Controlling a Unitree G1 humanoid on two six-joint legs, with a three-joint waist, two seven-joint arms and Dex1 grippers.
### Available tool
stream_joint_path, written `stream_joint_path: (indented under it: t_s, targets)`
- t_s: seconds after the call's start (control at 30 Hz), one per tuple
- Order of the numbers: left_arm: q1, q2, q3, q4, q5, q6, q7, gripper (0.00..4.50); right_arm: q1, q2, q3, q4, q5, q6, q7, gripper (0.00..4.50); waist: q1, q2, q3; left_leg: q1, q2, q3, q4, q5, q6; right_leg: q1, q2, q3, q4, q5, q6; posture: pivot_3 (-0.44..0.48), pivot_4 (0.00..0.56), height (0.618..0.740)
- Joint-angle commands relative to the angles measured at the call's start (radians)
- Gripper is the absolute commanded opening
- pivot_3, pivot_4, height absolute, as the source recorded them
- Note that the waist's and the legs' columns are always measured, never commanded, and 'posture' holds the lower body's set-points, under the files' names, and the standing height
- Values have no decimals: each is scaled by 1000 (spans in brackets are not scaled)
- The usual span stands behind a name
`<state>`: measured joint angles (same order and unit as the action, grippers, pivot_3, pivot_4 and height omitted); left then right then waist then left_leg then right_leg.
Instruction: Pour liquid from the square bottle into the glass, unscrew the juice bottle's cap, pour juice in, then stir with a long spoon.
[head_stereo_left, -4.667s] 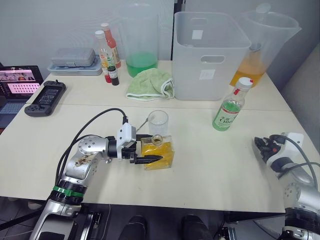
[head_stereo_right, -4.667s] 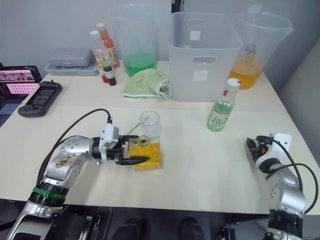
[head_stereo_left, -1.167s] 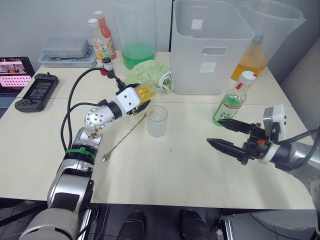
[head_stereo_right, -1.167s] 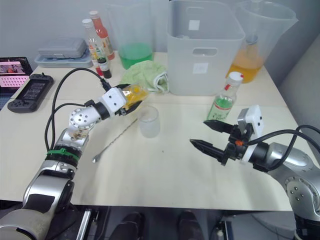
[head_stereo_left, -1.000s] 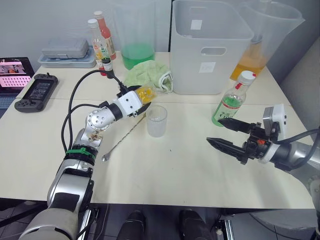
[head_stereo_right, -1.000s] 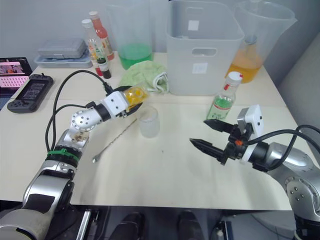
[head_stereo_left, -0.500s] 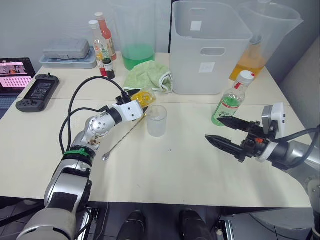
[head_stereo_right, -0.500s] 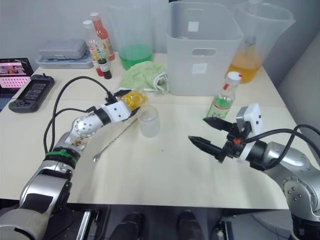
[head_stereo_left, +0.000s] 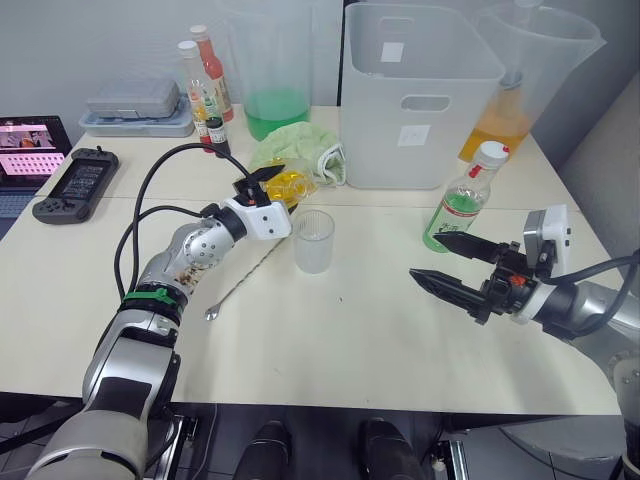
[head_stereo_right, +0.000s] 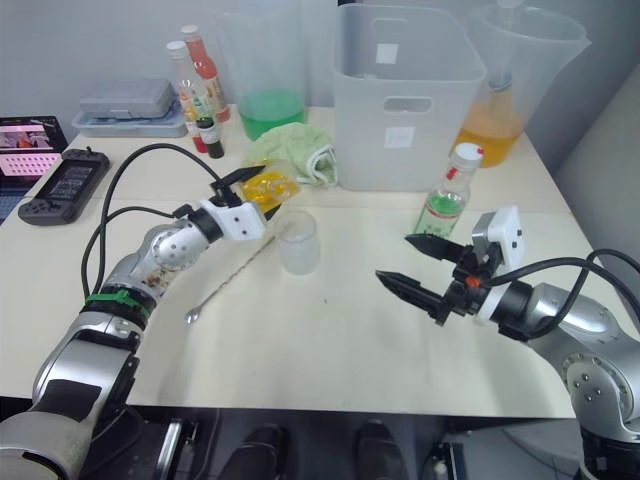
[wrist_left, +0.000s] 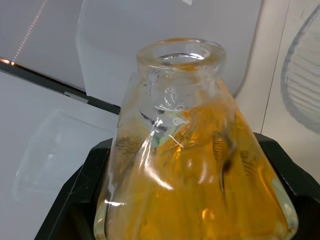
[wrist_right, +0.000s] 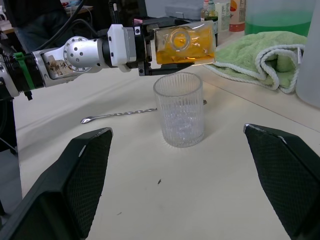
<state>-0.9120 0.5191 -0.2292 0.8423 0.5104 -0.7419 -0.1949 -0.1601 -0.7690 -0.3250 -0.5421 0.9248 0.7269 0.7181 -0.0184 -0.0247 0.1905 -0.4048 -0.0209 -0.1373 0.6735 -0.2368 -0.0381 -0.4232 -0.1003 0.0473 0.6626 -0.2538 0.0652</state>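
My left gripper (head_stereo_left: 268, 187) is shut on the square bottle (head_stereo_left: 283, 186) of amber liquid. It holds the bottle tipped on its side just above and to the left of the glass (head_stereo_left: 313, 240), with the open mouth (wrist_right: 179, 39) facing right. The glass stands upright mid-table. The long spoon (head_stereo_left: 246, 281) lies flat on the table, left of the glass. The juice bottle (head_stereo_left: 460, 208) stands to the right with its white cap (head_stereo_left: 490, 153) on. My right gripper (head_stereo_left: 426, 258) is open and empty, raised in front of the juice bottle, pointing toward the glass.
A big white bin (head_stereo_left: 421, 98) stands at the back. A pitcher of green liquid (head_stereo_left: 274, 78) and a pitcher of orange liquid (head_stereo_left: 522, 88) flank it. A green towel (head_stereo_left: 305, 152) lies behind the glass. Sauce bottles (head_stereo_left: 204, 87), a grey case (head_stereo_left: 138, 107) and a handheld console (head_stereo_left: 76, 184) sit far left.
My left wrist has rolled, so its black fingers now show over the bottle, which is now tipped by the glass. The right arm has risen and moved inward, and its gripper has opened.
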Motion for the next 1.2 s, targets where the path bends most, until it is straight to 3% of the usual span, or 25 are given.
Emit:
stream_joint_path:
  t_s: [0.03,1.2]
  targets:
    - [-75,19,19,-31,2,-40,83,2803,-16,-7,-8,-39,-6,-31,1,4468,0,0,0,0,0,0,0,0,0,0,0,0,0,0,0,0,150,740]
    - [-147,93,-145,-4,324,-50,481,2803,-65,-10,2,-75,21,-4,-60,4468,1,0,0,-1,0,0,2,0,0,0,0,0,1,0,0,0,150,740]
